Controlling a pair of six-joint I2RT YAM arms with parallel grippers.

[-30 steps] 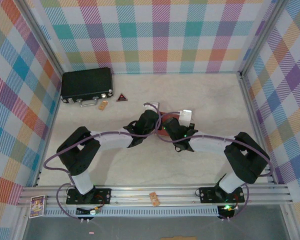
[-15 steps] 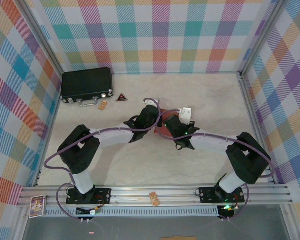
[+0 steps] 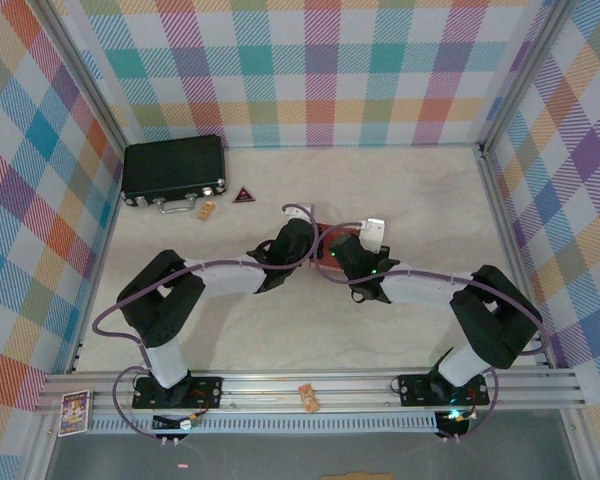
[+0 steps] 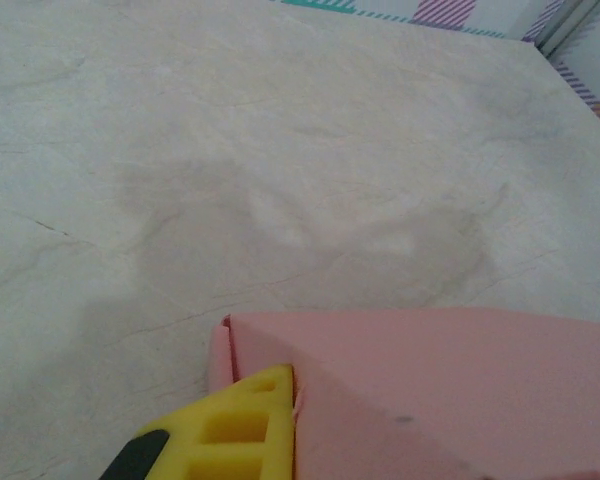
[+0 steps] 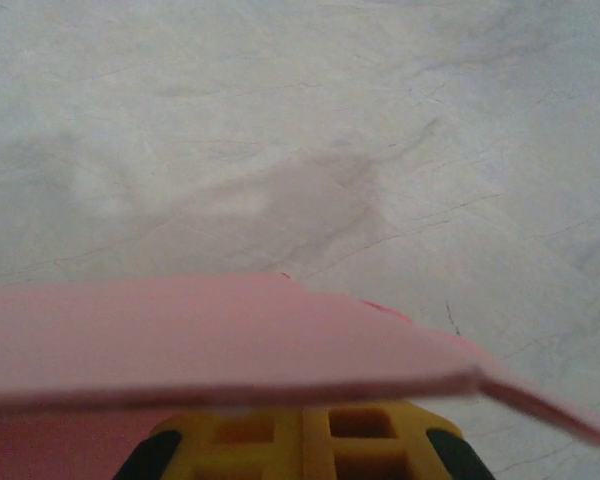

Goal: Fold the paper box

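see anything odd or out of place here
Nothing spilled or damaged. One stray: a small tan item sits on the metal rail at the near edge, off the tabletop. The paper box looks intact.

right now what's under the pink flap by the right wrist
The right arm's yellow fingers sit under the paper box flap, their tips covered by it. Anything else beneath the card is hidden.

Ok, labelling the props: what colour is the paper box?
The box is plain salmon pink, clearest in the left wrist view.
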